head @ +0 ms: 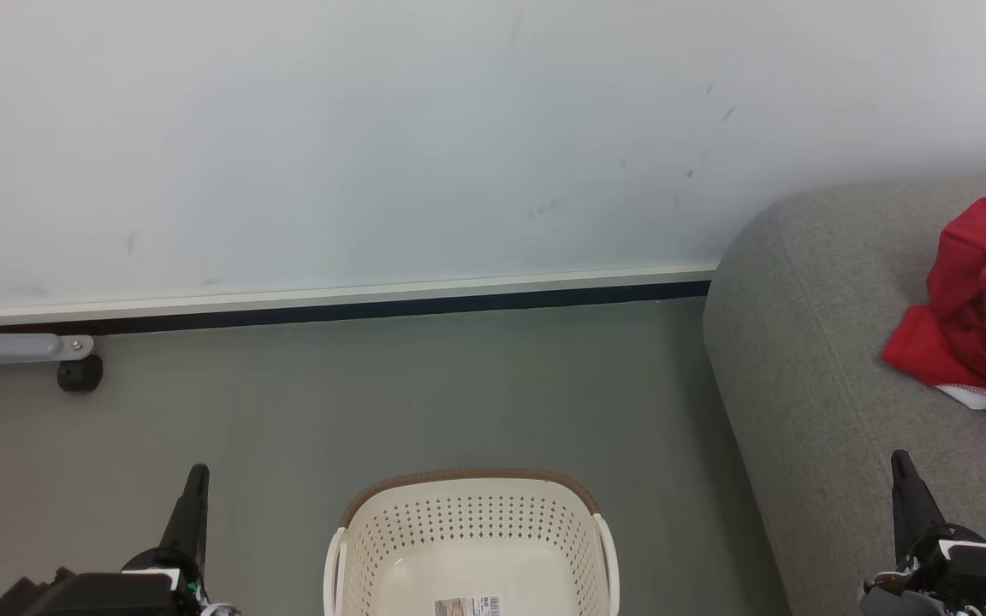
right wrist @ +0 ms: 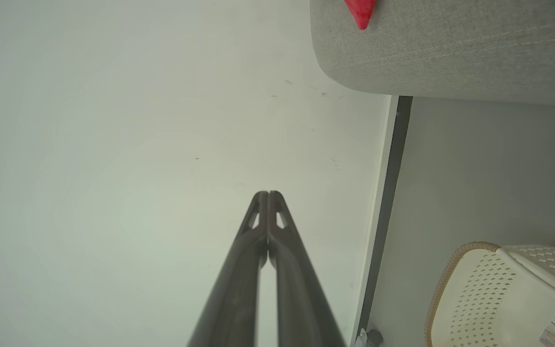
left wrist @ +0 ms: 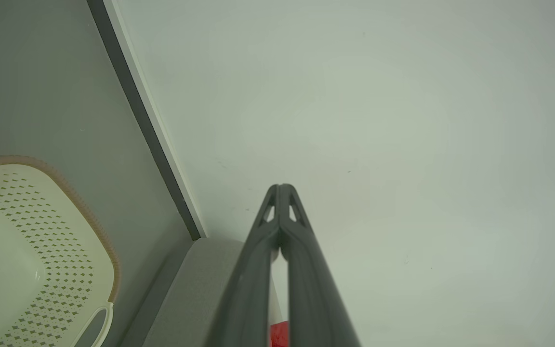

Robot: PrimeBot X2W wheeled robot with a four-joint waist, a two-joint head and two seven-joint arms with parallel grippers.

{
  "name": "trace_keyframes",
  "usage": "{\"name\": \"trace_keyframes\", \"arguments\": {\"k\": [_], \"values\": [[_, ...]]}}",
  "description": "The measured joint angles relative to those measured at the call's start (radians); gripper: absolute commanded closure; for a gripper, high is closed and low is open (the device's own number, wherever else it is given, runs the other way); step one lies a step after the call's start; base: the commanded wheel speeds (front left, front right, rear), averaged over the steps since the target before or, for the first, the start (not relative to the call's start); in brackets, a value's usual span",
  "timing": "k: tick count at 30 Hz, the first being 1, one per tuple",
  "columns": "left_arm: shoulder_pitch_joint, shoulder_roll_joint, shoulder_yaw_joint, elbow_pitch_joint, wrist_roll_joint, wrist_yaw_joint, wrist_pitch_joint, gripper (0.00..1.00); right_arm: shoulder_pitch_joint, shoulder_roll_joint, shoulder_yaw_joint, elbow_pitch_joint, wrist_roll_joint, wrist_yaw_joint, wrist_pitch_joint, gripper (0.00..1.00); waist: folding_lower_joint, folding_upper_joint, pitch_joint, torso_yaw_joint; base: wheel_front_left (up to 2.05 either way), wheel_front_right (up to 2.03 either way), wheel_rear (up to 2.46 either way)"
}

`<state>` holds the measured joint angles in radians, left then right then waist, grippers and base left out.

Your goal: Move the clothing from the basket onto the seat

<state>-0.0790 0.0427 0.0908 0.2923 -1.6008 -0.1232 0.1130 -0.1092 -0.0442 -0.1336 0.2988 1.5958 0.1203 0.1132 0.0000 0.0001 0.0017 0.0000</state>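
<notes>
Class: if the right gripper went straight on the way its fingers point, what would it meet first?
Probably the white wall: in its wrist view the shut right gripper points at bare wall, with the seat and basket off to one side. Its distance is unclear.

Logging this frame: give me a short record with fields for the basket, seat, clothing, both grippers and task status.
basket: upright on the floor, empty where it shows, bar a paper label on its bottom
seat: grey, to the right of the basket
clothing: red heap lying on the seat, cut off by the picture's right edge; garment count cannot be told
left gripper: shut, holding nothing
right gripper: shut, holding nothing
task status: looks done, as far as these views show
</notes>
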Motion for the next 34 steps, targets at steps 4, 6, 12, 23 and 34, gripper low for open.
{"name": "trace_keyframes", "arguments": {"k": [4, 6, 12, 23, 34], "values": [[0.0, 0.0, 0.0, 0.0, 0.0, 0.0, 0.0, 1.0, 0.0, 0.0, 0.0, 0.0, 0.0, 0.0, 0.0, 1.0, 0.0, 0.0, 0.0, 0.0, 0.0, 0.0, 0.0], [0.0, 0.0, 0.0, 0.0, 0.0, 0.0, 0.0, 1.0, 0.0, 0.0, 0.0, 0.0, 0.0, 0.0, 0.0, 1.0, 0.0, 0.0, 0.0, 0.0, 0.0, 0.0, 0.0], [0.0, 0.0, 0.0, 0.0, 0.0, 0.0, 0.0, 1.0, 0.0, 0.0, 0.0, 0.0, 0.0, 0.0, 0.0, 1.0, 0.0, 0.0, 0.0, 0.0, 0.0, 0.0, 0.0], [0.0, 0.0, 0.0, 0.001, 0.0, 0.0, 0.0, 1.0, 0.0, 0.0, 0.0, 0.0, 0.0, 0.0, 0.0, 1.0, 0.0, 0.0, 0.0, 0.0, 0.0, 0.0, 0.0], [0.0, 0.0, 0.0, 0.001, 0.0, 0.0, 0.0, 1.0, 0.0, 0.0, 0.0, 0.0, 0.0, 0.0, 0.0, 1.0, 0.0, 0.0, 0.0, 0.0, 0.0, 0.0, 0.0]]}}
